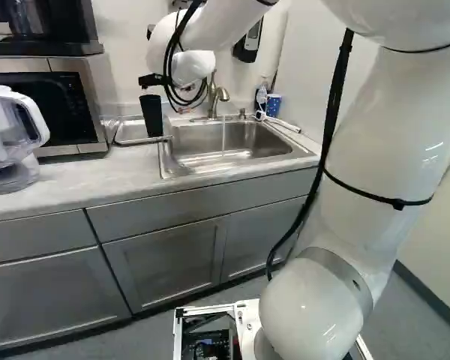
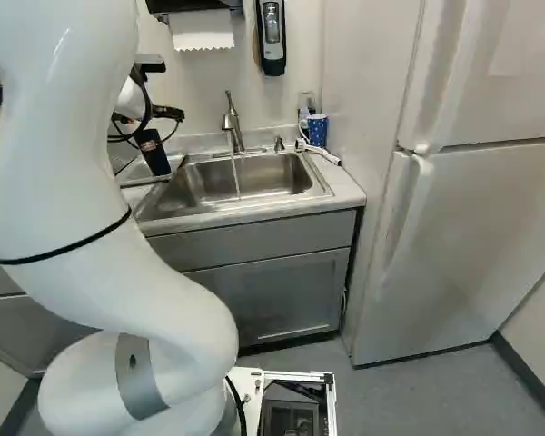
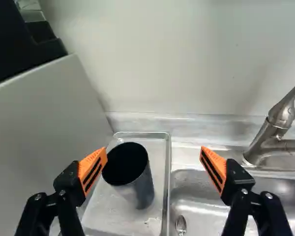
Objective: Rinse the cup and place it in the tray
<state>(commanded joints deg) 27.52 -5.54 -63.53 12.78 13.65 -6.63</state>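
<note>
The cup is a black, straight-sided vessel with a round open mouth and a dark interior; it stands upright inside the tray, near the side next to the sink. The tray, a shallow metal rectangle with a raised rim, lies flat on the countertop just beside the sink, its floor lightly marked near the cup.

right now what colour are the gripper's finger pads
Orange, with black slots; the pads show best in the wrist view.
</note>
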